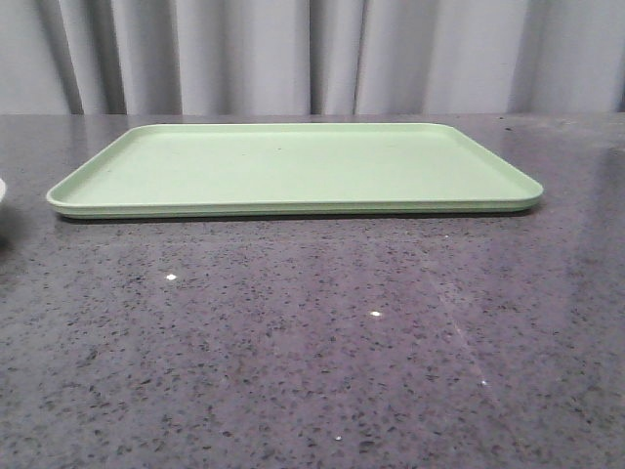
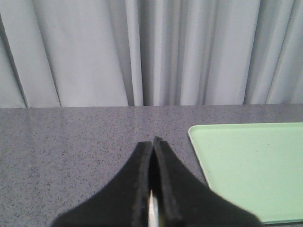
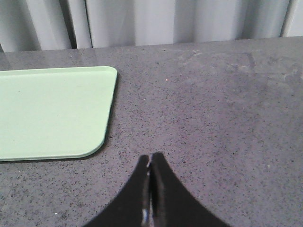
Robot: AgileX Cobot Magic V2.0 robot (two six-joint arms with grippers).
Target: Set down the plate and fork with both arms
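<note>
The fork is out of view in all three views. Of the plate I see at most a cream curved sliver (image 1: 2,200) at the left border of the front view and a cream piece behind the gripper's fingers in the left wrist view, too little to be sure. My left gripper (image 2: 153,140) is shut with nothing between its fingers, over the grey table just left of the green tray's corner. Over bare table to the right of the tray's near right corner, my right gripper (image 3: 150,156) is likewise shut and holds nothing. Neither gripper shows in the front view.
A flat light-green tray (image 1: 293,166) lies across the middle of the speckled grey table (image 1: 312,342), with nothing on it; its corners show in the wrist views (image 2: 251,165) (image 3: 52,109). A grey curtain (image 1: 312,54) hangs behind the table's far edge.
</note>
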